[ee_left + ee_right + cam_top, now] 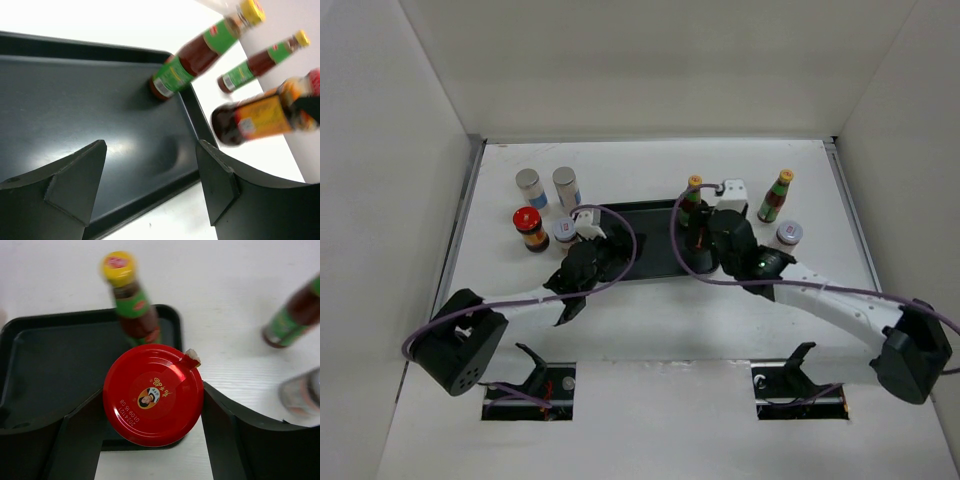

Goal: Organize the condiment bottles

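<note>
My right gripper [153, 407] is shut on a red-lidded dark jar [152, 395] and holds it over the near right edge of the black tray [60, 370]. In the top view the gripper [700, 252] hides the jar. The left wrist view shows the jar [255, 120] blurred. One slim green yellow-capped bottle [692, 200] stands in the tray's far right corner; another [776, 196] stands on the table to the right. My left gripper [151, 150] is open and empty over the tray's near left edge [603, 252].
Left of the tray stand two silver-capped shakers [529, 188] [565, 186], a second red-lidded jar [529, 228] and a short pale-lidded jar [565, 232]. Another pale-lidded jar [789, 234] stands right of the tray. White walls enclose the table.
</note>
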`<state>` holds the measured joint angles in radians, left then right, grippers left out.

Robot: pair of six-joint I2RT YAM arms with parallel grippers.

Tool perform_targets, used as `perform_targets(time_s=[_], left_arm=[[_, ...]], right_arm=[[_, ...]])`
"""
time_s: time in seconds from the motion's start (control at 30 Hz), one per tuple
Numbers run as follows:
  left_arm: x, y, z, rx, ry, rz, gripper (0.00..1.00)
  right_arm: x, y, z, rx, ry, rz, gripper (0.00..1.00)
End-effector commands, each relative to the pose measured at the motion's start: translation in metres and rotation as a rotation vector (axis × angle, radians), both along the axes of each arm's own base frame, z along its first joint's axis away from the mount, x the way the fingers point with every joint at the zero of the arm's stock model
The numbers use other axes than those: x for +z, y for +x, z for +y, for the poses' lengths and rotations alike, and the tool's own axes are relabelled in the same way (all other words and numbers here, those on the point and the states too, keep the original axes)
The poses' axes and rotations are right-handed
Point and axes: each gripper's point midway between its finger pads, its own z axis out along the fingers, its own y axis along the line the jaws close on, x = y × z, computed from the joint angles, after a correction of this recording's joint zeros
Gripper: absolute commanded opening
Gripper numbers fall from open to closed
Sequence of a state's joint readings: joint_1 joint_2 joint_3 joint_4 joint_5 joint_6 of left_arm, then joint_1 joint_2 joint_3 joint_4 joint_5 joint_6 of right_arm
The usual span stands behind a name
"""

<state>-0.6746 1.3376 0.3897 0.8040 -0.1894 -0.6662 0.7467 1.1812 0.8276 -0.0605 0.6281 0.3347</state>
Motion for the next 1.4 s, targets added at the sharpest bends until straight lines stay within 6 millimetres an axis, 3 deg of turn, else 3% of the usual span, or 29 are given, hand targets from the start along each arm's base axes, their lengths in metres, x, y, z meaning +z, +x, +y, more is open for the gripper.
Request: perform_targets(time_s=[0.0,0.1,0.27,0.4,0.57,0.8,0.97,1.03,1.13,1.37], left_arm=[[0.024,0.008,0.021,0.076,-0.080,-0.059,0.71],[0.026,0.011,0.037,0.121,-0.105,-0.061,0.71],[0.020,0.010,0.042,0.126,-0.128,-0.035,0.71],[0.021,0.012,0.045,0.138,-0.129,-0.038,0.71],[0.022,0.009,0.041,0.119,-0.128,-0.041,0.71],[0.021,0.012,0.047,0.136,-0.128,-0.040,0.71],[0.016,0.016,0.044,0.127,-0.124,-0.021,0.71],[0.020,0.015,0.044,0.129,-0.121,-0.034,0.71],[0.021,0.018,0.045,0.138,-0.117,-0.038,0.71],[0.033,0.021,0.050,0.159,-0.108,-0.073,0.71]], right_arm=[[0.051,0.016,0.063,0.128,0.149,-0.147,0.51],[0.056,0.031,0.098,0.188,0.165,-0.191,0.50],[0.048,0.060,0.143,0.256,0.129,-0.212,0.50],[0.031,0.088,0.160,0.249,0.058,-0.219,0.50],[0.021,0.113,0.163,0.229,0.028,-0.227,0.50],[0.008,0.130,0.147,0.176,0.010,-0.204,0.51],[-0.004,0.136,0.134,0.144,-0.001,-0.185,0.60],[-0.009,0.135,0.131,0.137,0.005,-0.176,0.68],[-0.007,0.132,0.133,0.145,0.023,-0.177,0.80],[0.021,0.124,0.136,0.178,0.056,-0.213,0.88]])
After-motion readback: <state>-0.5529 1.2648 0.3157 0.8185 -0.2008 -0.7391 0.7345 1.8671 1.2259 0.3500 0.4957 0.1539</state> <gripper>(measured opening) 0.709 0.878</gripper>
